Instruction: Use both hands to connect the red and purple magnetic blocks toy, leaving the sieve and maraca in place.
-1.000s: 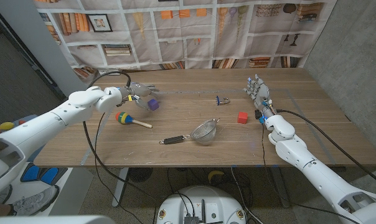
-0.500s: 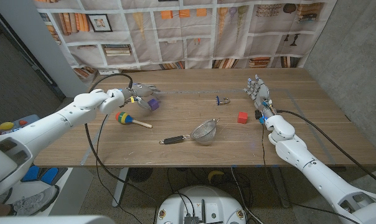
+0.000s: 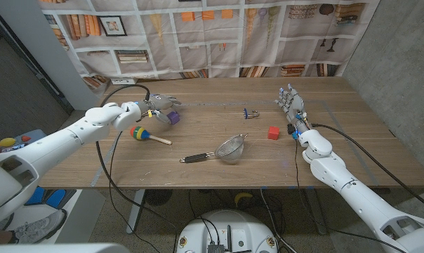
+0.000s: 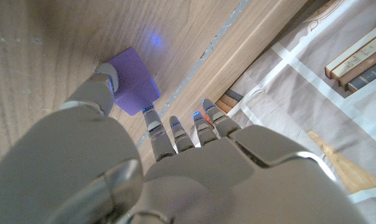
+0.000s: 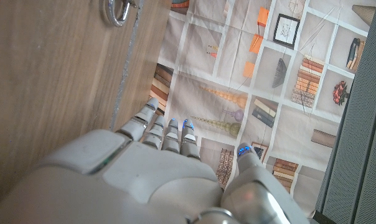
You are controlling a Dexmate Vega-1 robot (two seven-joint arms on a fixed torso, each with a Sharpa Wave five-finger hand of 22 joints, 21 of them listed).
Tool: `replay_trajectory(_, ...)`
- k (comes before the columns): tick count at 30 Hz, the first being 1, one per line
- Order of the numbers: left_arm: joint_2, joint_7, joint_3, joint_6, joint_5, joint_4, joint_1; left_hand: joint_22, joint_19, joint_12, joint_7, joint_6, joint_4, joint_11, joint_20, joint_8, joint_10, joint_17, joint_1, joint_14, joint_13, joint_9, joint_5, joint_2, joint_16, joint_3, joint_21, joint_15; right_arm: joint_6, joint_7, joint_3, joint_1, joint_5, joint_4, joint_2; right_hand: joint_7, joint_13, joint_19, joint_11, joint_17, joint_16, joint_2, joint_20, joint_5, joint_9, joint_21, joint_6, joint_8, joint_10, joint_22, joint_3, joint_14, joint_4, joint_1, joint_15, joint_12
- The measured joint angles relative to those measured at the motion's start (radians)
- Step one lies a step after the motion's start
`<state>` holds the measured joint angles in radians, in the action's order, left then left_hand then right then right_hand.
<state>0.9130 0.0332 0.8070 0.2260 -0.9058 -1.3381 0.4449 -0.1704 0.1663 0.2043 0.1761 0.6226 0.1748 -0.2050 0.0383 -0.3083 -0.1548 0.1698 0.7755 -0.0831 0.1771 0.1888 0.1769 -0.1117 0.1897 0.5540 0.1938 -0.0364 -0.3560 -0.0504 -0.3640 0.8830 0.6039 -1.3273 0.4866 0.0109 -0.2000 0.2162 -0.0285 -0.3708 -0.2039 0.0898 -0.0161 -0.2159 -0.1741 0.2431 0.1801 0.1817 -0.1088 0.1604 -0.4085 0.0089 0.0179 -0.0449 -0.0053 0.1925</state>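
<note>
The purple block (image 3: 173, 117) lies on the table's left side, and the red block (image 3: 273, 132) sits to the right of the middle. My left hand (image 3: 158, 107) hovers over the purple block's far-left side with fingers spread. In the left wrist view its thumb tip (image 4: 104, 79) touches the side of the purple block (image 4: 136, 81), while the other fingers reach past it without closing. My right hand (image 3: 290, 102) stands upright with fingers apart and nothing in it, just right of and behind the red block.
A colourful maraca (image 3: 143, 133) lies in front of the left hand. The metal sieve (image 3: 229, 148) rests near the middle front. A small metal ring (image 3: 251, 112) lies behind it, and the ring (image 5: 117, 11) is also seen from the right wrist. A printed bookshelf backdrop hangs behind the table.
My left hand has edged slightly to the right, closer over the purple block. The blocks and the right hand have stayed where they were.
</note>
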Motion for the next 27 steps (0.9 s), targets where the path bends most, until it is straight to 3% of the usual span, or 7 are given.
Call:
replay_trajectory(6, 0.000, 0.021, 0.004, -0.003, 0.000, 0.003, 0.001, 0.000, 0.033, 0.000, -0.015, 0.114, -0.003, -0.002, 0.001, -0.033, -0.047, 0.000, 0.018, -0.045, 0.000, 0.004, 0.000, 0.004, 0.000, -0.021, 0.006, -0.001, 0.003, -0.002, -0.001, 0.000, 0.000, 0.000, 0.000, 0.000, 0.000, 0.000, 0.000, 0.000, 0.000, 0.000, 0.000, 0.000, 0.000, 0.000, 0.000, 0.000, 0.000, 0.000, 0.000, 0.000, 0.000, 0.000, 0.000, 0.000)
replay_trajectory(11, 0.002, 0.026, 0.003, -0.003, 0.000, -0.003, 0.008, 0.000, 0.063, 0.000, -0.062, 0.179, -0.002, -0.004, 0.003, -0.051, -0.075, 0.000, 0.038, -0.069, 0.000, 0.002, -0.001, 0.002, 0.000, -0.035, 0.010, -0.001, 0.004, -0.004, -0.001, 0.000, 0.000, 0.000, 0.000, 0.000, 0.000, 0.000, 0.000, 0.000, 0.000, 0.000, 0.000, 0.000, 0.000, -0.007, 0.000, 0.000, 0.000, 0.000, 0.000, -0.002, 0.000, 0.000, -0.002, 0.000)
replay_trajectory(17, 0.010, 0.038, -0.004, -0.021, 0.013, -0.020, 0.021, 0.000, 0.081, 0.000, -0.066, 0.182, -0.004, -0.005, 0.003, -0.052, -0.100, 0.000, 0.052, -0.091, 0.000, 0.002, 0.001, 0.009, 0.000, -0.049, 0.010, 0.000, 0.006, -0.006, -0.001, 0.004, -0.001, -0.009, 0.003, 0.000, 0.000, 0.004, 0.000, 0.005, 0.000, 0.000, -0.004, 0.000, 0.000, -0.007, 0.000, 0.000, 0.000, 0.000, 0.000, -0.005, 0.000, 0.000, -0.006, 0.000)
replay_trajectory(19, 0.016, 0.038, -0.010, -0.028, 0.015, -0.034, 0.030, 0.000, 0.085, 0.000, -0.087, 0.204, -0.003, -0.002, -0.001, -0.052, -0.104, 0.000, 0.053, -0.099, 0.000, 0.003, 0.001, 0.011, 0.000, -0.051, 0.010, -0.003, 0.007, -0.006, -0.001, 0.005, -0.001, -0.011, 0.005, 0.000, 0.000, 0.004, 0.000, 0.005, 0.000, 0.000, -0.004, 0.000, 0.000, -0.007, 0.000, 0.000, 0.000, 0.000, 0.000, -0.005, 0.000, 0.000, -0.006, 0.000)
replay_trajectory(27, 0.040, 0.033, -0.040, -0.059, 0.028, -0.095, 0.063, -0.004, 0.094, 0.000, -0.089, 0.205, -0.006, -0.007, 0.001, -0.052, -0.120, 0.000, 0.058, -0.110, 0.000, 0.004, 0.001, 0.016, 0.000, -0.056, 0.013, -0.003, 0.012, 0.000, 0.001, 0.006, 0.000, -0.016, 0.013, 0.000, 0.000, 0.004, 0.000, 0.005, 0.000, 0.000, -0.004, 0.000, 0.000, -0.007, 0.000, 0.000, 0.000, 0.000, 0.000, -0.005, 0.000, 0.000, -0.005, 0.000)
